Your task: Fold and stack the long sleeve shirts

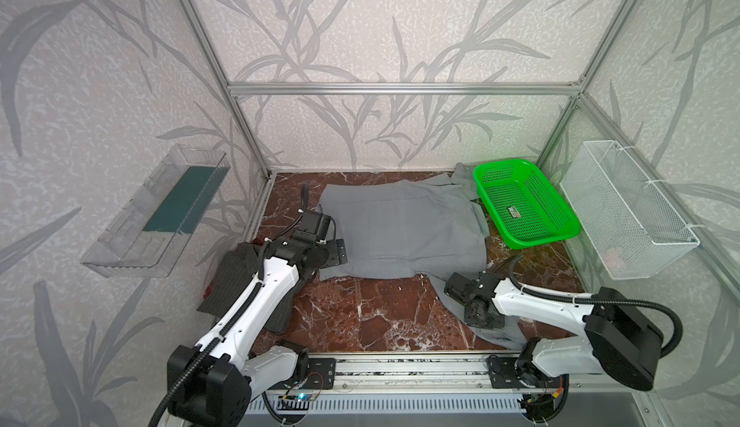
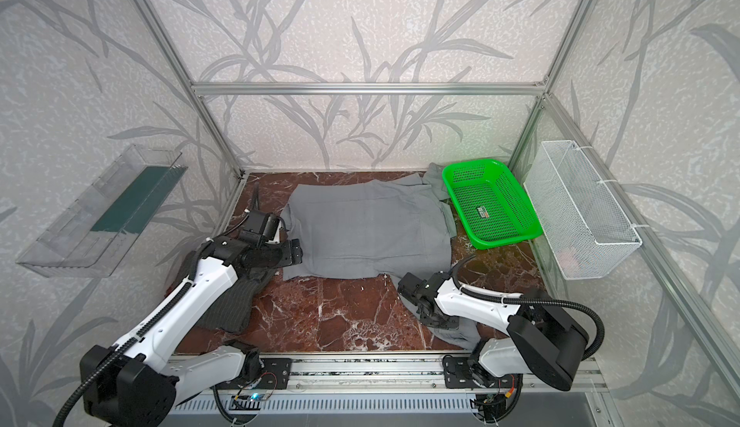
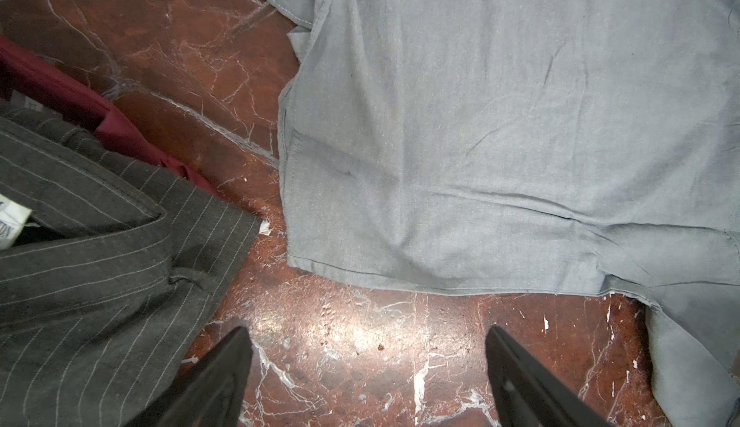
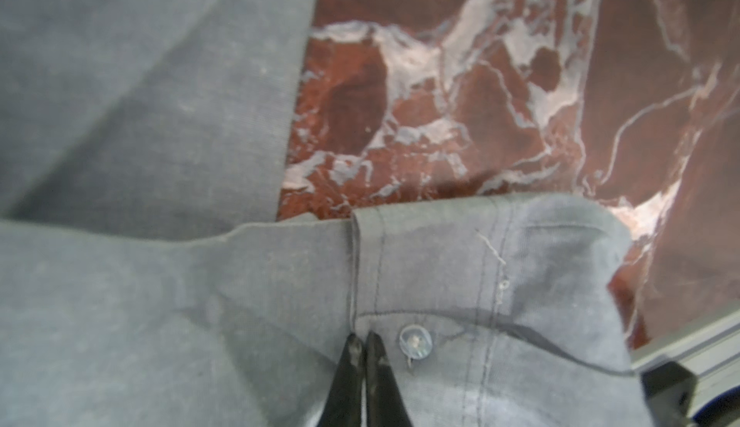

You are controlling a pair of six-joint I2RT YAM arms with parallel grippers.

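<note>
The spread shirt (image 1: 404, 233) is plain mid-grey, its cuff button (image 4: 415, 341) pale and glassy. The other shirt (image 3: 100, 277) is dark charcoal with thin white pinstripes (a maroon cloth (image 3: 60, 84) peeks out beside it). The surface (image 1: 380, 317) is red-brown marble veined white. The mesh basket (image 1: 536, 225) is bright green, the wire basket (image 1: 624, 212) white, the walls (image 1: 360, 24) pale with grey leaf shapes

A white neck label (image 3: 12, 222) inside the pinstriped shirt (image 3: 100, 285) shows the dark letters "ON"; the rest of the word is cut off. A sticker (image 1: 513, 213) in the green basket (image 1: 492, 174) has print too small to read.
</note>
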